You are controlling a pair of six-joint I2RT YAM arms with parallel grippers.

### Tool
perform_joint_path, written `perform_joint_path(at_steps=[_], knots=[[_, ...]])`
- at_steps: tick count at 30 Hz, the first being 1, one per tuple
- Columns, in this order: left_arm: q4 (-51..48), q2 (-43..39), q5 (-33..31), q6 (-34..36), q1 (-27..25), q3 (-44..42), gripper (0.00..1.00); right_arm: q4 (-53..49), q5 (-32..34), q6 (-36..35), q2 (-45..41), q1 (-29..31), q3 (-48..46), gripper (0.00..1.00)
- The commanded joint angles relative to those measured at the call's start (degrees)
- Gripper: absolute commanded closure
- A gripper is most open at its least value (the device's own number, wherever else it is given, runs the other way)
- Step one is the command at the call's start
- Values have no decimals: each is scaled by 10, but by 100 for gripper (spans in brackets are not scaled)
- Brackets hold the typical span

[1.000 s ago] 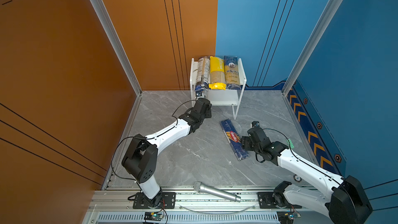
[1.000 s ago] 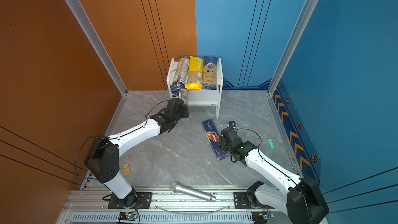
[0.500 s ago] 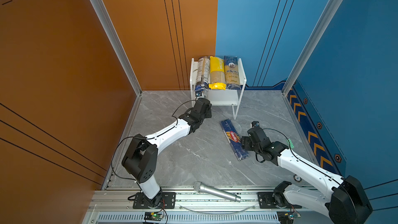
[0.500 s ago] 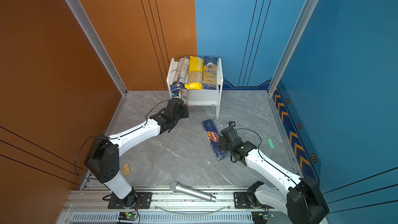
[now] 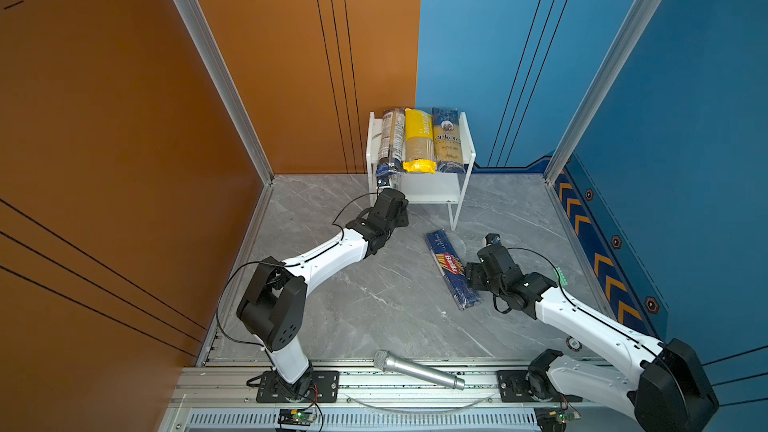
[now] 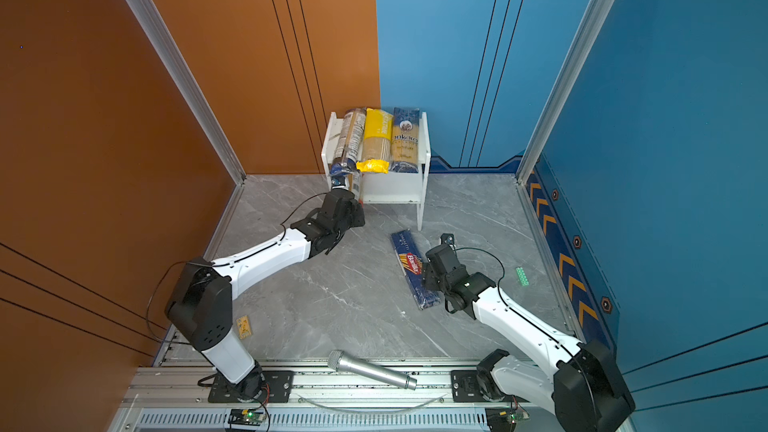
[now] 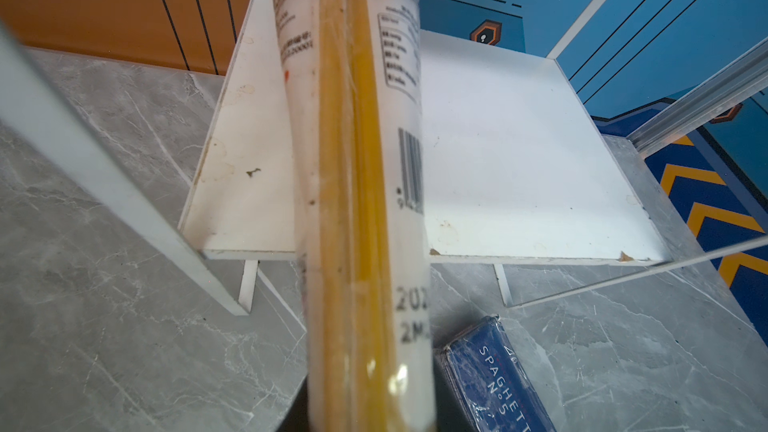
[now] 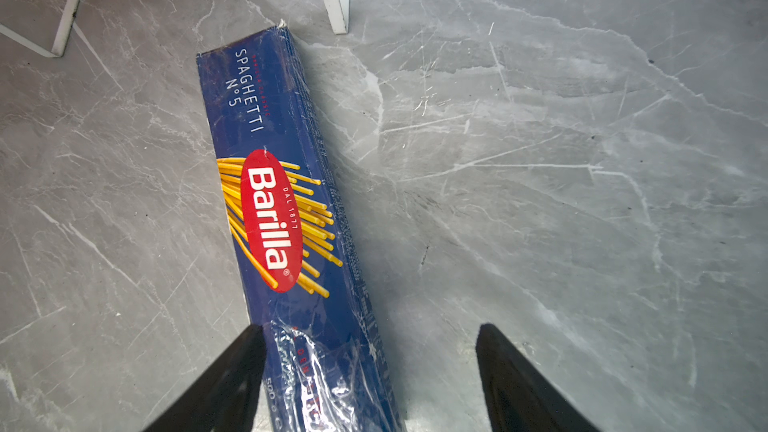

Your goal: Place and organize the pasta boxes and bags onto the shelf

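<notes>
left claw: clamped tight on the held pack, right at the front left corner of the shelf.
held pack: reaches out from the claw over the lower board; far end runs out of the wrist view, and whether it rests on the board i can't tell.
up top: three packs side by side. blue-ended pack on the left, yellow pack in the middle, ankara pack on the right, near ends poking past the front edge.
barilla box: flat on the desk, logo up, far end near the shelf's front right leg.
right claw: jaws wide apart, low over the box's near end. the box runs between the fingers, hard by one, well clear of the other.
mic: lying at the desk's front edge, well apart from it all.
</notes>
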Motion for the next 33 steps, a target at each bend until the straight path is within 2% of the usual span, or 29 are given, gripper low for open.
perform_joint_path(at_steps=[1,13,21,33], knots=[[94,-13,-11,5,6,28,84,-1,-3,-7,-5,-4,15,22],[94,-13,-9,3,8,24,82,-2,-2,-6,-6,-5,14,21],[94,-12,-6,4,10,21,73,-3,-2,-6,-6,-4,14,20],[95,-13,-2,3,13,17,72,-5,-2,-4,-7,-4,14,19]])
